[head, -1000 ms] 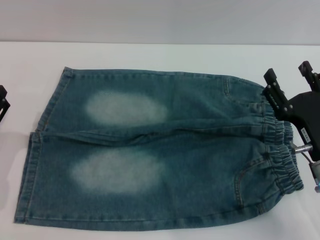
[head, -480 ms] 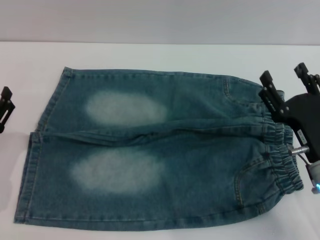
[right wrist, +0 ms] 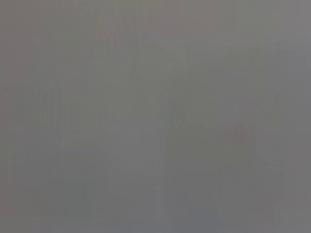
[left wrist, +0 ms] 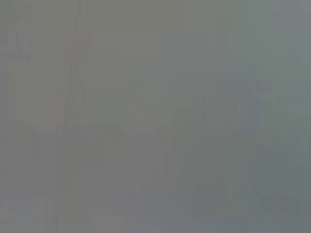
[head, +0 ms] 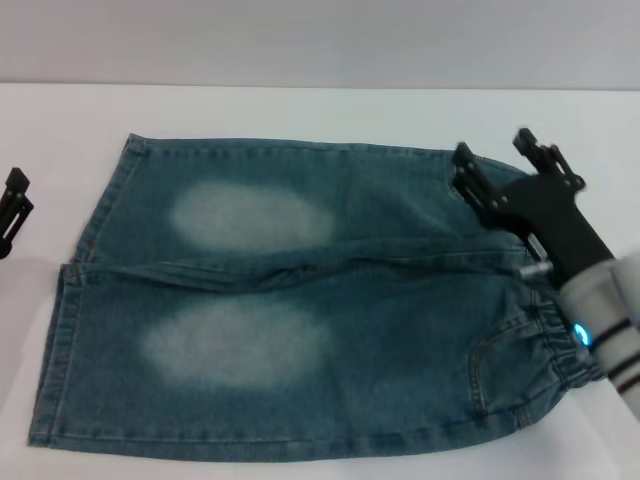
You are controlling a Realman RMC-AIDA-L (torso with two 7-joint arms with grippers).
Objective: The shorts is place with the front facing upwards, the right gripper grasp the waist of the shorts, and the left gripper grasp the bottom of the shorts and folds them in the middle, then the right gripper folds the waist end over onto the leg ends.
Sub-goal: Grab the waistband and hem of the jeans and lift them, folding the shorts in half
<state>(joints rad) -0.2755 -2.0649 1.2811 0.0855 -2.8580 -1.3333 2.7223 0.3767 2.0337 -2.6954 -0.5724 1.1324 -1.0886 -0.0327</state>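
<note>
Right gripper (head: 495,160) hangs over the far corner of the waist of the shorts (head: 560,345), jaws spread wide, gripping nothing. Left gripper (head: 12,205) sits just off the leg ends (head: 60,330); can't tell its opening. One pair of shorts (head: 300,300), flat on the white table (head: 300,110), two pale oval patches (head: 250,215).

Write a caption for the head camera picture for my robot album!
Right gripper open over the waist of flat denim shorts; left gripper waits beside the leg ends.
</note>
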